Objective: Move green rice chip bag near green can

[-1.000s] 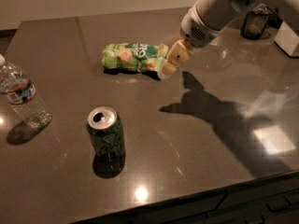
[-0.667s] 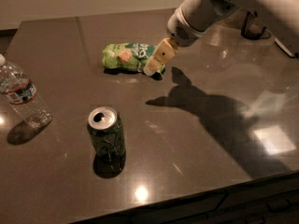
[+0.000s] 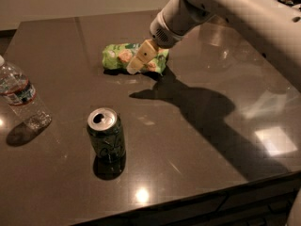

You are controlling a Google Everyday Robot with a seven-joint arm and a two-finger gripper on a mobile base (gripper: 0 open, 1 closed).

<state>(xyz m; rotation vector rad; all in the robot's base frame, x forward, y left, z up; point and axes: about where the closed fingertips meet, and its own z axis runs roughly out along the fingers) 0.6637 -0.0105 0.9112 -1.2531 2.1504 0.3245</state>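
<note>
- Gripper point(image 3: 134, 68): tan tip hangs over the middle-right of the bag point(image 3: 114, 56), angled down and to the left as seen by cam. Open or shut: open. Contact w/ bag: can't tell, tip overlaps it in view.
- Arm point(image 3: 225, 8): white, comes in from upper right, wrist just above the bag's right end.
- Bag: light green, wrinkly, lies flat on the table point(image 3: 197, 182) toward the far side, long axis approx. left-right. Left half shows clearly; right part is partly covered by the gripper, w/ a bit of green peeking out past it.
- Can point(image 3: 106, 134): dark green, silver top, stands upright toward the front-left of the table. Well apart from the bag, w/ bare tabletop between them; bag sits behind it and a bit to the right.
- Bottle point(image 3: 21, 98): clear plastic w/ label, upright at the left edge, left of the can and apart from it.
- Arm shadow point(image 3: 202, 112): dark patch on the table, runs from the bag's right end toward the front-right corner.
- Table: dark, glossy, w/ a few light glints near the front edge.
</note>
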